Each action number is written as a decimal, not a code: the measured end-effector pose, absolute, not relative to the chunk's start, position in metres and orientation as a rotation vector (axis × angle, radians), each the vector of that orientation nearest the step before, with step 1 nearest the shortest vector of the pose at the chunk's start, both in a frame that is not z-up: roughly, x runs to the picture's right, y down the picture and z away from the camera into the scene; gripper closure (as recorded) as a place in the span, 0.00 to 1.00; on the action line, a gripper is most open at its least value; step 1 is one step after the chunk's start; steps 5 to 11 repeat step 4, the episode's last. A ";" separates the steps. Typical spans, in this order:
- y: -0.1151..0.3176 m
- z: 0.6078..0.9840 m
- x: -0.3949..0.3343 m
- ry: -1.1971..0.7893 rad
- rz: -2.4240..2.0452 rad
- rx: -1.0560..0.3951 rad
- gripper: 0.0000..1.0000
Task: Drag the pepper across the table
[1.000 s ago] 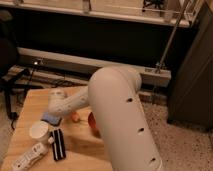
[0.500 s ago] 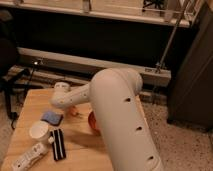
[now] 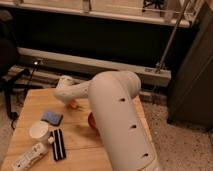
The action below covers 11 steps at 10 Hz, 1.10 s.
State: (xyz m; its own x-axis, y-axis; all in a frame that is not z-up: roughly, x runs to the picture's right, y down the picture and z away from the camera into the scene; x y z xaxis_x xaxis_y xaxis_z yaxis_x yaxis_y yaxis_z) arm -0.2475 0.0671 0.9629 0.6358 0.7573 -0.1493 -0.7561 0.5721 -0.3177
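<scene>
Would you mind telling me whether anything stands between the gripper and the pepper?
Nothing visible does. The gripper is down at the pepper, whose orange tip shows just beside the arm's end on the table. The arm hides the contact itself.

No readable text, label or number anywhere; the gripper point(image 3: 71, 102) sits low over the table point(image 3: 35, 100) by the pepper point(image 3: 76, 105).
</scene>
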 end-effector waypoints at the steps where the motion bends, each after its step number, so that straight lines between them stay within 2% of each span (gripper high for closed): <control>1: 0.060 0.968 -0.250 -0.010 0.883 -0.374 0.90; 4: 0.048 0.983 -0.257 -0.021 0.874 -0.395 0.90; 11: 0.048 0.983 -0.257 -0.021 0.874 -0.395 0.90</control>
